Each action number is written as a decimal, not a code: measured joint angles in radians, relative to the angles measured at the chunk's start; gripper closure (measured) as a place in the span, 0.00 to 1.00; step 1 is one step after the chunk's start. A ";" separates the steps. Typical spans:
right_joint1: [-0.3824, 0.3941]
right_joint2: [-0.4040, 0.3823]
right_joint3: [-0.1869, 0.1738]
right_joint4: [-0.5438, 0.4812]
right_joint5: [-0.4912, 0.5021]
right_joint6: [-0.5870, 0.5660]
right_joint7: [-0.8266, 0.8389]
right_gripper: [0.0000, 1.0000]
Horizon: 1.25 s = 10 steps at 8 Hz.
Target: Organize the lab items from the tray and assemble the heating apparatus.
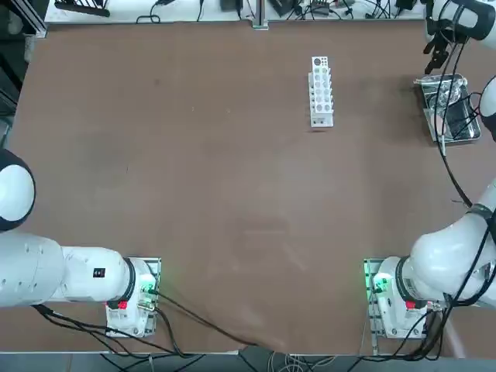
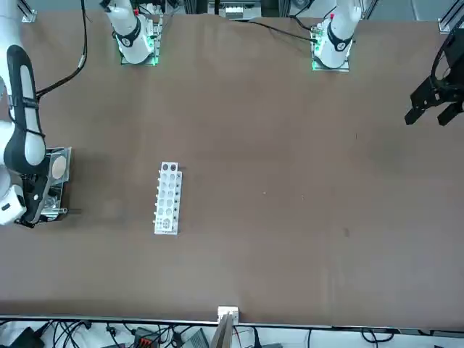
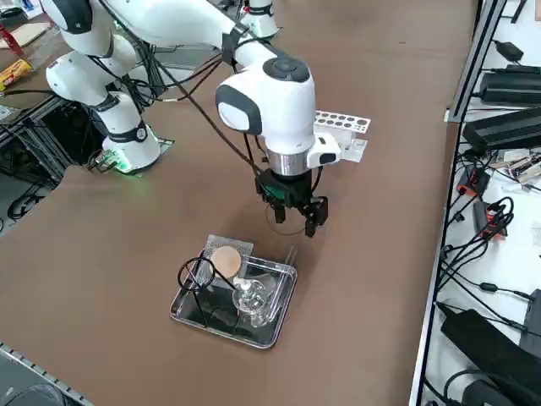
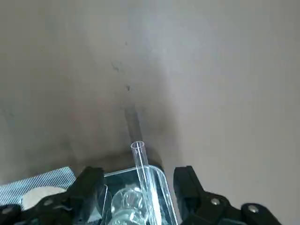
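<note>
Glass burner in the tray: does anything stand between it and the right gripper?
Partly: the clear glass tube overlaps one side of the glass burner in the wrist view. Nothing else visible blocks the right gripper, jaws open, beyond the tray's edge.

You have the white rack [image 1: 321, 93] standing on the brown table [image 1: 194, 155], well apart from the right gripper [image 3: 296, 222] and to its left; past the table's far edge, ahead of the gripper, you have black boxes [image 3: 507, 134] and loose cables [image 3: 500, 222] on a white bench [image 3: 526, 237]; far behind the gripper, a yellow packet [image 3: 14, 73].
</note>
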 joint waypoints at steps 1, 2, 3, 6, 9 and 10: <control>-0.009 0.015 0.000 0.000 0.008 0.007 -0.002 0.11; -0.018 0.028 0.000 0.000 0.009 0.015 -0.007 0.11; -0.023 0.039 0.000 0.000 0.010 0.024 -0.020 0.14; -0.044 0.074 0.000 0.000 0.139 0.051 -0.164 0.15; -0.070 0.097 0.000 0.000 0.197 0.057 -0.247 0.19; -0.071 0.097 0.000 0.000 0.198 0.057 -0.260 0.22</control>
